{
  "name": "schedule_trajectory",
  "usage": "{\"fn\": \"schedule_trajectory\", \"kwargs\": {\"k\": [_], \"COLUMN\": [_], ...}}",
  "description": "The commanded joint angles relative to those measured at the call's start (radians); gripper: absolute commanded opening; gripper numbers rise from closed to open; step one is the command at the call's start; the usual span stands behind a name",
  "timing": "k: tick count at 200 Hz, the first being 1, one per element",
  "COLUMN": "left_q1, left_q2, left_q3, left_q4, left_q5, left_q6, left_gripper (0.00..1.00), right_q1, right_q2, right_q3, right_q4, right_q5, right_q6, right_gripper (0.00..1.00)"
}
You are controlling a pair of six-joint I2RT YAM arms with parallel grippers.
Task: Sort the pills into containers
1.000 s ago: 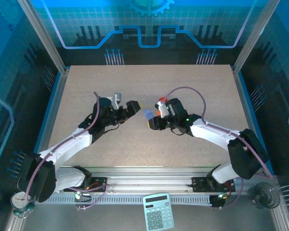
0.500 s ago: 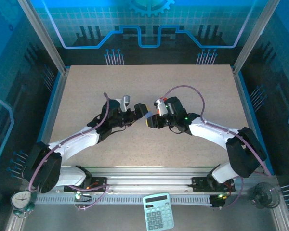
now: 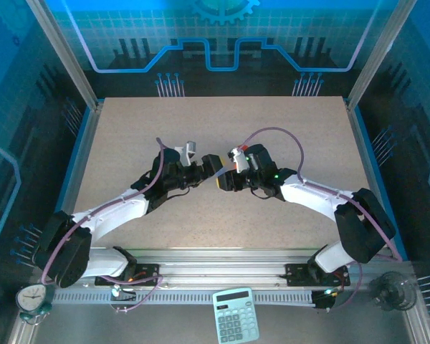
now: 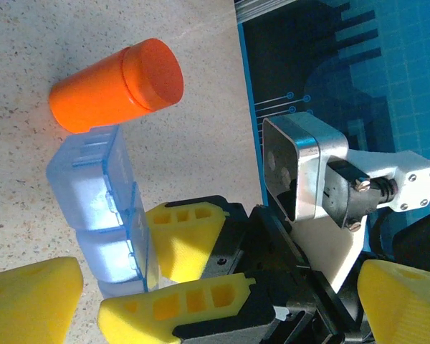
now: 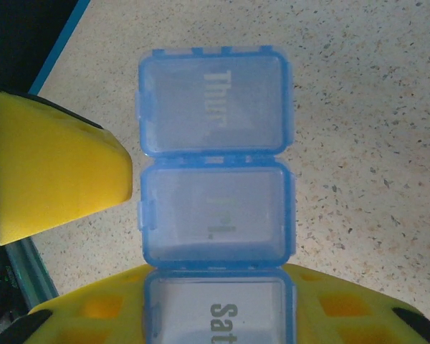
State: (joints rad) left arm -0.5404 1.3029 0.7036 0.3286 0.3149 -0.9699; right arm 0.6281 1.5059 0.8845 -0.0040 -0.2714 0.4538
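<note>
Sorting looks barely begun: the right gripper (image 5: 218, 308) jaws pinch the pill box (image 5: 215, 201) by its Sat end mid-desk (image 5: 358, 107), the left gripper (image 3: 212, 166) jaws are spread beside it, the lids (image 5: 211, 100) in view are shut, and the orange bottle (image 4: 115, 86) is capped.

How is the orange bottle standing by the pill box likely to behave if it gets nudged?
The orange bottle stands upright on the flat table, so a push would probably slide it or tip it over. It looks like hard, smooth plastic, so it is likely stiff and somewhat slippery. The pill box close beside it might block a fall that way.
</note>
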Motion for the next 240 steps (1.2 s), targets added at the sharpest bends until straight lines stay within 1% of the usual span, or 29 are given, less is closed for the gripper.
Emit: {"fn": "schedule_trajectory", "kwargs": {"k": [1, 144, 158, 202, 240], "left_q1": [-0.010, -0.018, -0.022, -0.023, -0.024], "left_q2": [0.012, 0.040, 0.031, -0.035, -0.024], "left_q3": [0.041, 0.087, 0.086, 0.038, 0.029], "left_q4": [0.036, 0.030, 0.015, -0.041, -0.033], "left_q5": [-0.005, -0.017, -0.034, -0.148, -0.135], "left_q6": [-0.004, 0.006, 0.014, 0.022, 0.015], "left_gripper": [0.99, 0.99, 0.99, 0.99, 0.99], "right_q1": [0.008, 0.019, 0.019, 0.004, -0.001], "right_q2": [0.007, -0.006, -0.006, 0.002, 0.005], "right_q3": [0.001, -0.044, -0.044, -0.035, -0.021], "right_q4": [0.032, 0.032, 0.031, 0.022, 0.034], "right_q5": [-0.025, -0.025, -0.018, -0.003, -0.023], "right_q6": [0.012, 0.010, 0.010, 0.029, 0.037], "right_gripper": [0.36, 0.35, 0.35, 0.34, 0.34]}}
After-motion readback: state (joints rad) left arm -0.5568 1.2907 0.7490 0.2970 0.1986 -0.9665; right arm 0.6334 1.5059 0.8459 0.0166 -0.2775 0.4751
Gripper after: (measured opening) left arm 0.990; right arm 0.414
